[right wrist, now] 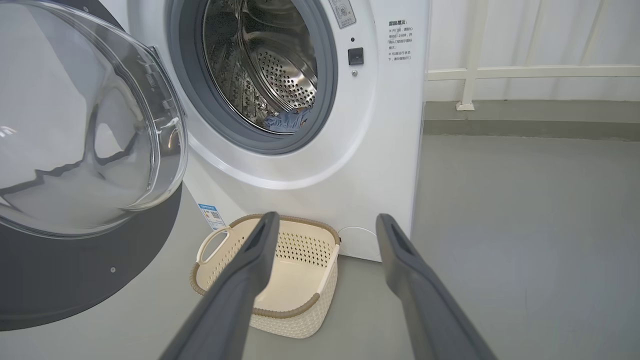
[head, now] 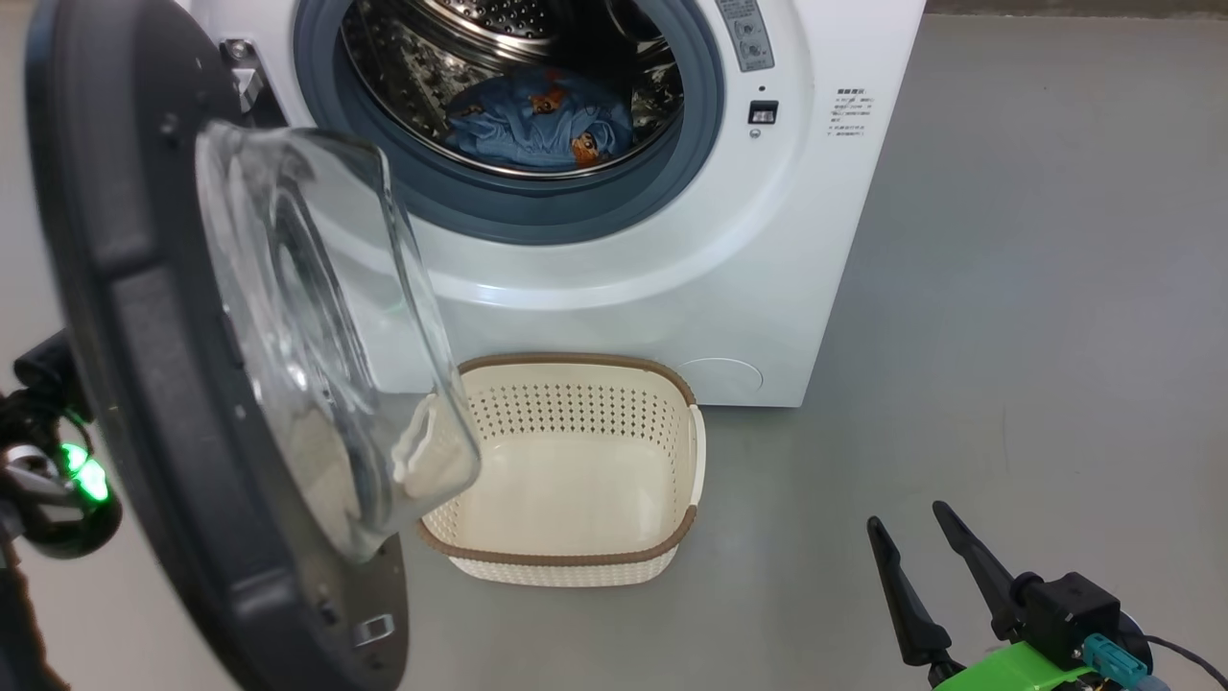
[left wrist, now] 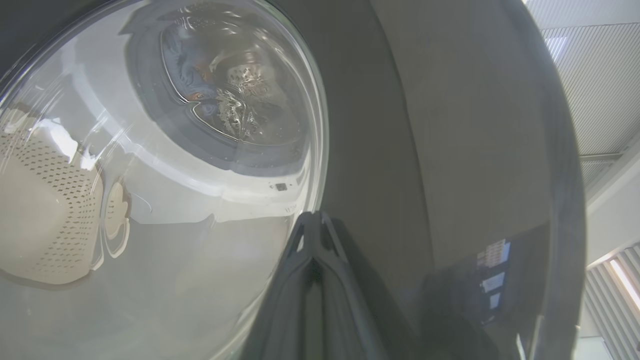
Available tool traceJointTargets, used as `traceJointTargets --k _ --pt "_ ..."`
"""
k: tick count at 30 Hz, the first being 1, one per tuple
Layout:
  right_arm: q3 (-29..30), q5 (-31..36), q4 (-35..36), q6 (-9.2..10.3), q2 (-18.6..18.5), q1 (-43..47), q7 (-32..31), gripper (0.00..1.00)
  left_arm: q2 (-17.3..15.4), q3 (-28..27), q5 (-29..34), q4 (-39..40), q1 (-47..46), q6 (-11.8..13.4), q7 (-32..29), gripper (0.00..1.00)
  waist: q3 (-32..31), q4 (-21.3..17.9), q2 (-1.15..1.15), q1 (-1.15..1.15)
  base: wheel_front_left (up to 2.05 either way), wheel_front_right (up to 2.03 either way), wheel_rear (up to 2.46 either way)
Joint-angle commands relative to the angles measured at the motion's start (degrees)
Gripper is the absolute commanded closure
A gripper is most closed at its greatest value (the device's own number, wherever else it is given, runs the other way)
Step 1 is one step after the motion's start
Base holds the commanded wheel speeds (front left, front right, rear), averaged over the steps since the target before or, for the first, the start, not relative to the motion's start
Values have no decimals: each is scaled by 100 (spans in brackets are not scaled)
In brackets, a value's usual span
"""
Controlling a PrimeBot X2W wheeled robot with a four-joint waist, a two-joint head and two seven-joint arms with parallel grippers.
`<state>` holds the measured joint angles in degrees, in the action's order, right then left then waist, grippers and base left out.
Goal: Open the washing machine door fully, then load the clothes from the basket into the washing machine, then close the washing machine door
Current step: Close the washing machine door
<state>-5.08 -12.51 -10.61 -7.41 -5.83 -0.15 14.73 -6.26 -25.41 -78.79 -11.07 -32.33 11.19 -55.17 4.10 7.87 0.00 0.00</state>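
The washing machine stands with its round door swung out to the left, glass bowl facing the drum. Light blue clothes with orange-brown figures lie in the steel drum, also visible in the right wrist view. The cream basket sits on the floor below the opening with nothing in it. My left gripper is shut, tips against the door's outer black frame beside the glass. My right gripper is open over the floor right of the basket, holding nothing.
Grey floor spreads wide to the right of the machine. A white railing and wall run behind it. My left wrist with a green light shows behind the door's edge. A blue label sticker sits low on the washer front.
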Motion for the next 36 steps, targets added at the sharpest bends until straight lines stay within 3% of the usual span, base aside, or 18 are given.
traceJointTargets --k 1,14,36 --pt "-136 66 128 -8 -19 -238 27 0 -91 26 8 291 -364 -121 -48 100 1 -7 0 0 0 0 0" --pt "-133 68 148 -8 -20 -313 27 0 155 234 3 125 -555 -295 217 100 57 -177 0 0 0 0 0" --pt "-140 66 149 -8 4 -354 27 0 242 278 -74 -223 -764 -492 476 100 54 -556 0 0 0 0 0"
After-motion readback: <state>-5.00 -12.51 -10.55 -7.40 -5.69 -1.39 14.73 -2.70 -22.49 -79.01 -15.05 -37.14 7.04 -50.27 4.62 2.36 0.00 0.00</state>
